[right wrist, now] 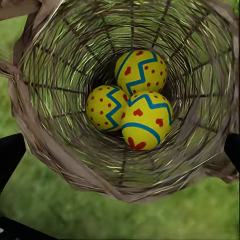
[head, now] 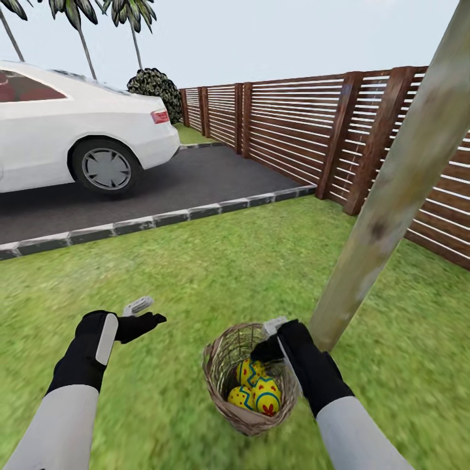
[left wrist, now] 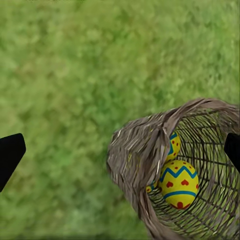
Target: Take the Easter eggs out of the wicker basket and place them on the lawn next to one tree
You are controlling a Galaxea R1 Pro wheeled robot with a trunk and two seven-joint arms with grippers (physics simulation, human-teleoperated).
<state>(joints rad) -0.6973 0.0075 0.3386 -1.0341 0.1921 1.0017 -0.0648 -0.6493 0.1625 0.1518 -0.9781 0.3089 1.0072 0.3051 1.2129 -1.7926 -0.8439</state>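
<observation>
The wicker basket (head: 217, 382) stands on the lawn (head: 196, 274) right at the foot of the tree (head: 385, 215). All three Easter eggs lie inside it: one with zigzags and dots (right wrist: 141, 71), a dotted one (right wrist: 103, 106) and one with hearts (right wrist: 144, 121). My right gripper (head: 269, 337) hovers open over the basket's far rim, looking straight down into the bowl (right wrist: 50, 150), with nothing between its fingers. My left gripper (head: 145, 313) hangs open over bare grass to the basket's left. In its wrist view the basket (left wrist: 135, 150) and an egg with hearts (left wrist: 178, 183) appear.
A white car (head: 78, 137) is parked on the dark driveway (head: 189, 179), edged with grey stones (head: 163, 219). A brown slatted fence (head: 307, 124) runs along the right behind the tree. Open grass spreads left and front of the basket.
</observation>
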